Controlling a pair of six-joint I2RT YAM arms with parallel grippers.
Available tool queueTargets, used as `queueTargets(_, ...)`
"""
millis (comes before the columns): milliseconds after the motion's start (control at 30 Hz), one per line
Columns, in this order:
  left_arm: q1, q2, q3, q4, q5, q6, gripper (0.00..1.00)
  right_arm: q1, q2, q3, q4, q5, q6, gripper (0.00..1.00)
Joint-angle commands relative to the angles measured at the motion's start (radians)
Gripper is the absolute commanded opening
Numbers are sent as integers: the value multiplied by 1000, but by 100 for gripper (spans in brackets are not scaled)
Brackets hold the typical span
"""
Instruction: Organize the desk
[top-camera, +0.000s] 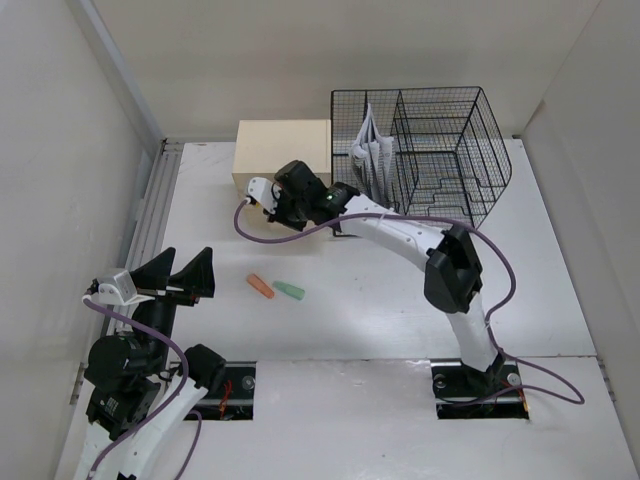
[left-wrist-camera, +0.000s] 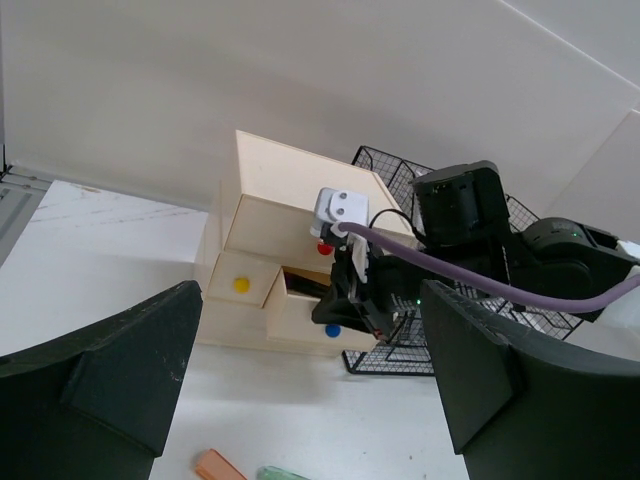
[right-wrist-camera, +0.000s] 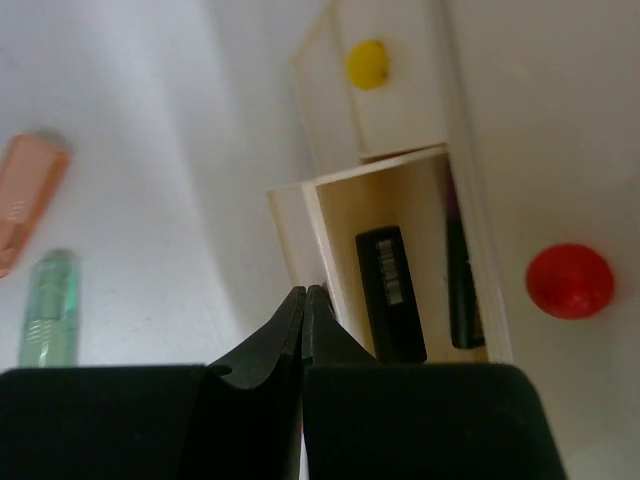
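Note:
The desk (top-camera: 400, 310) is a wide white tabletop. A cream drawer box (top-camera: 283, 150) stands at its back, with one drawer pulled open (right-wrist-camera: 400, 200). My right gripper (right-wrist-camera: 305, 293) is shut, its tips resting at the top edge of that drawer's front wall; it also shows in the top view (top-camera: 275, 208). Inside the drawer lie a black flat item (right-wrist-camera: 390, 290) and a dark pen-like item (right-wrist-camera: 460, 280). An orange piece (top-camera: 260, 286) and a green piece (top-camera: 290, 290) lie on the desk. My left gripper (top-camera: 180, 268) is open and empty, left of them.
A black wire-mesh rack (top-camera: 430, 150) holding papers (top-camera: 372, 150) stands right of the drawer box. The box has yellow (left-wrist-camera: 241, 285), red (left-wrist-camera: 325, 248) and blue (left-wrist-camera: 332, 329) knobs. Grey rails (top-camera: 150, 215) run along the desk's left edge. Walls close in all round.

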Motion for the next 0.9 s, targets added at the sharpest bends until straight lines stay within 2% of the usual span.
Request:
queueTargets(0,5,-183,-5,47,-5,10,89,9,14,7,117,254,38,0)
queueTargets(267,5,-183,-5,47,-5,10,89,9,47,-12,220,483,14,0)
queueTargets(500,5,-183,-5,47,-5,10,89,9,35,-62,281,537,-6,0)
queueTargets(600,5,-174,-14,56,-5,-11,86,0,2,-96,292,508,-17,0)
queueTargets(667,5,-161,-23,56,18,-82,79,0,-72,-119,228,372,-34,0)
queueTargets(700,5,-137,-23,56,30,-131,75,0,-107,-131,190,131,-55,0)
queueTargets(733,5,-122,-37,44,30,-187,57,0,-141,-131,103,21,-86,0)
queueTargets(767,5,-103,-61,43,44,-311,44,0,-178,-166,84,-47,-98,4)
queueTargets(800,5,-67,-81,31,56,-382,31,0,-251,-186,83,-92,-98,12)
queueTargets(833,5,-51,-110,42,65,-453,22,0,-288,-206,83,-79,-98,41)
queueTargets(867,5,-37,-144,62,79,-512,10,0,-325,-229,117,-45,-98,53)
